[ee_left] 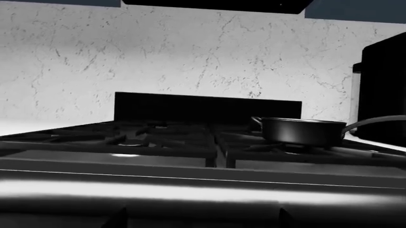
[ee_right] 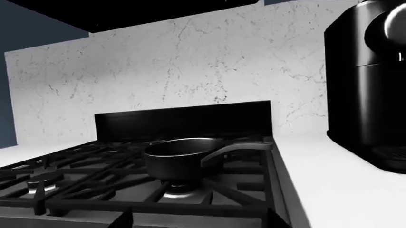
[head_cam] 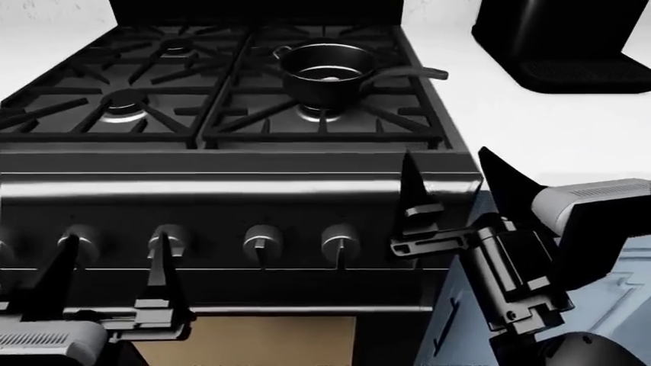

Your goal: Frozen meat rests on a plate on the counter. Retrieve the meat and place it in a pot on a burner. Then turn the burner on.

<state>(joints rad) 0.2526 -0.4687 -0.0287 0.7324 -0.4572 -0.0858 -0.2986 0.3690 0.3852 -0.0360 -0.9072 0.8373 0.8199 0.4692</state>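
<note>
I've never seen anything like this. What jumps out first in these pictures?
A small glossy black pot sits on the front right burner of a dark gas stove, its long handle pointing toward the white counter. Low in the head view, the left gripper and right gripper both hang in front of the stove with open, empty jaws, near a row of silver knobs. A bulky black appliance stands on the counter to the right.

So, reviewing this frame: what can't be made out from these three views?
- Plate and frozen meat: no view shows them, so their place is unknown.
- Pot contents: the head view shows only a pale glint inside; both wrist views see it side-on, the wall hiding its inside.
- Knobs: too small in the head view to read settings; leftmost cut off by the edge.
- Black appliance: cut off in all views.
- Left gripper and right gripper: fingers apart, nothing held.
</note>
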